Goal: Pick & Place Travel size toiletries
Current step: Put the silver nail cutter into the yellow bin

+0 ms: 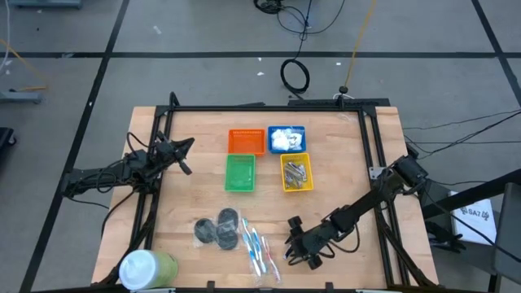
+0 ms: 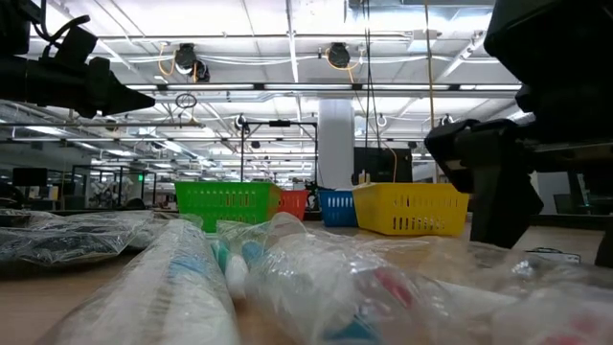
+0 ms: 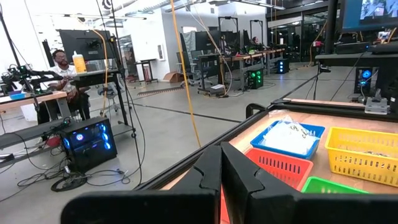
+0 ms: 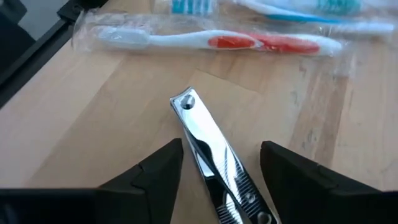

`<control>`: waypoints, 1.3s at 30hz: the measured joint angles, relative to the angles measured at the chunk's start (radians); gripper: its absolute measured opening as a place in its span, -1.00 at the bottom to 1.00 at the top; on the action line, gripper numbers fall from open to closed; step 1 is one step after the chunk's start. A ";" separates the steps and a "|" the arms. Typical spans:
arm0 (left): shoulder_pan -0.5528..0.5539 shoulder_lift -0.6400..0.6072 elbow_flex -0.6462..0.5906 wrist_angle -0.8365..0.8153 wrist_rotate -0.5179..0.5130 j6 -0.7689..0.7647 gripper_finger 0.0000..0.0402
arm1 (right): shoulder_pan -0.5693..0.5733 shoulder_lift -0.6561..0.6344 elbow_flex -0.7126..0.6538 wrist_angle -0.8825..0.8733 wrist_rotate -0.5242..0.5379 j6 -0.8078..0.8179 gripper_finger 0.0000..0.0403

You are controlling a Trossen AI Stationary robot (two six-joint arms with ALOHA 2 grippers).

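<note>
The table (image 1: 342,179) carries the toothbrushes (image 1: 256,248) near its front edge. The right gripper (image 4: 221,163) stands released, fingers either side of the clipper (image 4: 214,155) lying flat on bare wood. The clipper looks light, rigid, slick; grip across its narrow body mid-length.

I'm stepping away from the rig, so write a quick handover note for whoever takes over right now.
Right gripper: jaws open, straddling a silver nail clipper on the table, not gripped yet.
Left gripper: shut, empty, parked at the table's left side.
Done: white packets in the blue basket, clippers in the yellow basket.
Left: this clipper, the wrapped toothbrushes, the dark discs. Orange basket and green basket look empty.
</note>
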 joint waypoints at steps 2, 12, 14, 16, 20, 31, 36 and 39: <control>0.000 0.000 0.000 0.000 0.000 0.000 -1.00 | 0.000 -0.001 0.000 -0.029 0.019 0.023 0.00; 0.000 0.000 0.000 0.000 0.000 0.000 -1.00 | -0.002 -0.001 0.000 -0.058 0.017 0.022 -0.45; 0.000 0.000 0.000 0.000 0.000 0.000 -1.00 | -0.003 -0.001 -0.001 -0.060 0.016 0.021 -0.56; 0.000 0.000 0.000 0.000 0.000 0.000 -1.00 | -0.003 -0.001 -0.001 -0.062 0.016 0.021 -0.65; 0.000 0.000 0.000 0.000 0.000 0.000 -1.00 | -0.005 -0.001 -0.002 -0.062 0.021 0.021 -0.77; 0.000 0.000 0.000 0.000 0.000 0.000 -1.00 | -0.005 -0.064 -0.010 -0.010 0.020 -0.034 -0.75; 0.000 0.000 0.000 0.000 0.000 0.000 -1.00 | -0.005 -0.174 -0.008 -0.014 0.020 -0.073 -0.76; 0.000 0.000 0.000 0.000 0.000 0.000 -1.00 | -0.005 -0.241 -0.008 -0.048 0.020 -0.088 -0.76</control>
